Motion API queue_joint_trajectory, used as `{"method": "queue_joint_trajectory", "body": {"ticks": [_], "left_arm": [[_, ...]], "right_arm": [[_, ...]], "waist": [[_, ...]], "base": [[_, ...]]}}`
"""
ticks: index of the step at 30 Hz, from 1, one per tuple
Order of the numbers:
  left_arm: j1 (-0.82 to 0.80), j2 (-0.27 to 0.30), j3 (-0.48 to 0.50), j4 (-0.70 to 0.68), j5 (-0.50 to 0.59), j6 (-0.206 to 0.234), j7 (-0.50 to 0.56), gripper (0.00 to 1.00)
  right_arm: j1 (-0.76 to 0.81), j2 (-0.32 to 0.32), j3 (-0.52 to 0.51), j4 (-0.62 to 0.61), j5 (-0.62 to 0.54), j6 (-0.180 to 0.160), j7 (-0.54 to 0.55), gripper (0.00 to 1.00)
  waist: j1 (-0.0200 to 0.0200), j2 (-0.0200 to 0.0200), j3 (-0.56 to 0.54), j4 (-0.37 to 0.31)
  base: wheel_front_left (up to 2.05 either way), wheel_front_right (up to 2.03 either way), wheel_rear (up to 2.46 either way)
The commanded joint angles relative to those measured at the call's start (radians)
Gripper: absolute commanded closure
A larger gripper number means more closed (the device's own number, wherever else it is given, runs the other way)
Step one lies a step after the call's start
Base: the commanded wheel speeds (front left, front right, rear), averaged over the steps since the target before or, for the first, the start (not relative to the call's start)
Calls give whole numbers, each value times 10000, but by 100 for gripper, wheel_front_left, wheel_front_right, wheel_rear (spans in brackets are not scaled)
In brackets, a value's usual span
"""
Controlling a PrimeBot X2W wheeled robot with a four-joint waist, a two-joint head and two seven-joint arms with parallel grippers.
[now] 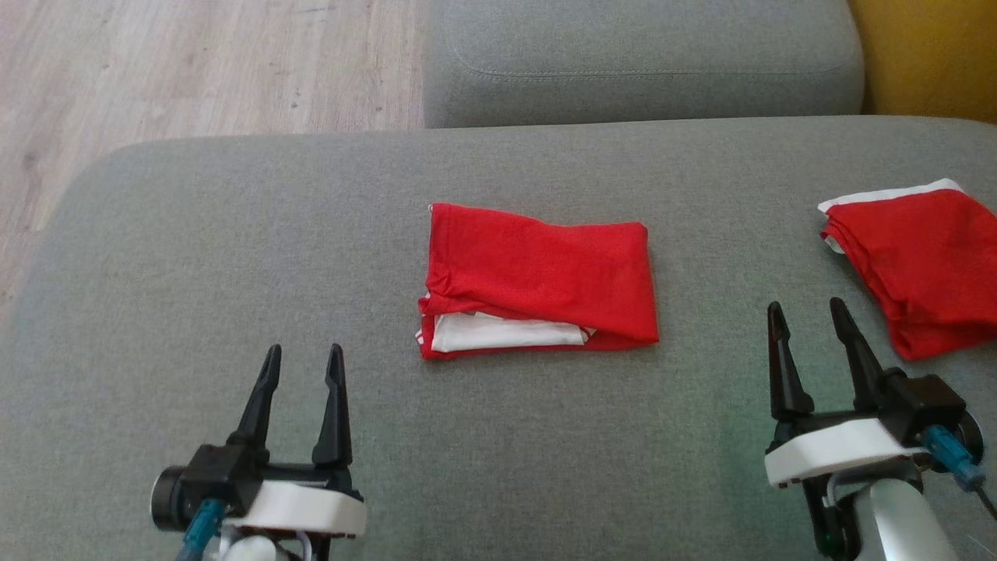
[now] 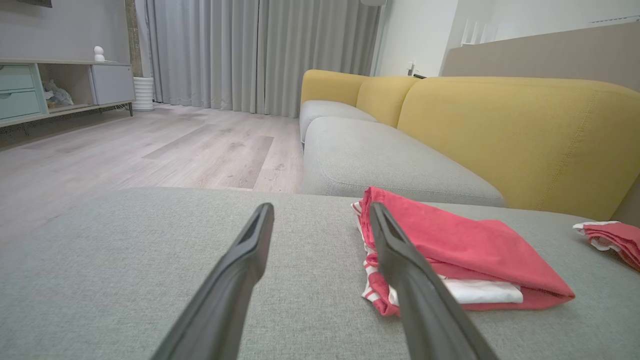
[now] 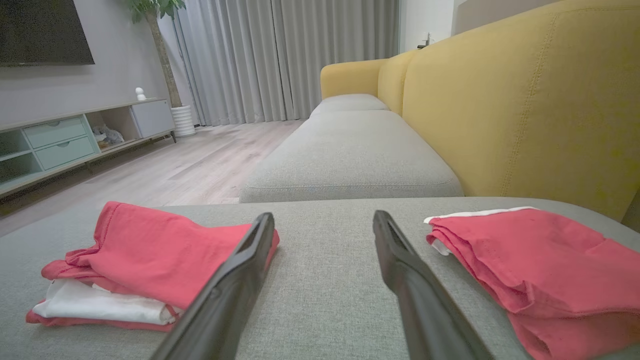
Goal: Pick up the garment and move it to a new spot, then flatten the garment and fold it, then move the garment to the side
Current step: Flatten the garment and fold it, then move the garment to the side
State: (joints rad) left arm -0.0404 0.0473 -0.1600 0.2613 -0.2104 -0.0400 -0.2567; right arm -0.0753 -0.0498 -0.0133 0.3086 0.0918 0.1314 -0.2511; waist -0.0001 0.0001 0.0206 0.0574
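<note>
**Folded red garment lies in the middle, both end effectors open**

The red garment (image 1: 537,273) lies in the middle of the big grey cushion (image 1: 234,257). It is folded into a neat block. A white layer (image 1: 506,331) peeks out on the side nearest the robot, because the red top flap does not reach all the way over it. The block looks flat and tidy, so I think the folding is done and the step left is to move it to the side.

The left end effector (image 1: 304,351) hovers close to the robot, a bit to the left of the garment. Its two dark fingers are spread apart and hold nothing. The right end effector (image 1: 805,305) hovers to the right of the garment, fingers spread and holding nothing too. Neither one touches the cloth. With one on each side, I think they can reach in from both ends and lift the block without it falling open.

A second red garment (image 1: 919,265) lies folded at the right end of the cushion, just past the right end effector. That may be the side where folded things go. Behind it rises the yellow sofa back (image 3: 525,100).
</note>
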Motion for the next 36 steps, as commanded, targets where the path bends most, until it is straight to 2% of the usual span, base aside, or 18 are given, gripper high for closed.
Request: {"method": "queue_joint_trajectory", "body": {"ticks": [1,11,21,29,36], "left_arm": [[-231,30,345,-352,-7,43,-51,0],[-320,30,135,-442,-74,53,-51,0],[-796,30,-233,-448,-96,28,-51,0],[-1271,30,-616,-292,-184,9,-51,0],[-1488,30,-830,-82,-124,205,-51,0]], "right_arm": [[-262,-7,249,-401,37,-7,-106,0],[-364,-6,362,-324,-105,-7,-106,0],[-1450,-5,495,418,-534,-7,290,0],[-2824,-5,738,1984,-159,-7,1254,0],[-3745,-5,623,3835,0,-7,1951,0]], "waist": [[1,-1,-12,14],[1,-1,117,221],[1,-1,1060,734],[1,-1,1633,1403],[1,-1,1743,1799]], "base": [[0,0,0],[0,0,0],[0,0,0],[0,0,0],[0,0,0]]}}
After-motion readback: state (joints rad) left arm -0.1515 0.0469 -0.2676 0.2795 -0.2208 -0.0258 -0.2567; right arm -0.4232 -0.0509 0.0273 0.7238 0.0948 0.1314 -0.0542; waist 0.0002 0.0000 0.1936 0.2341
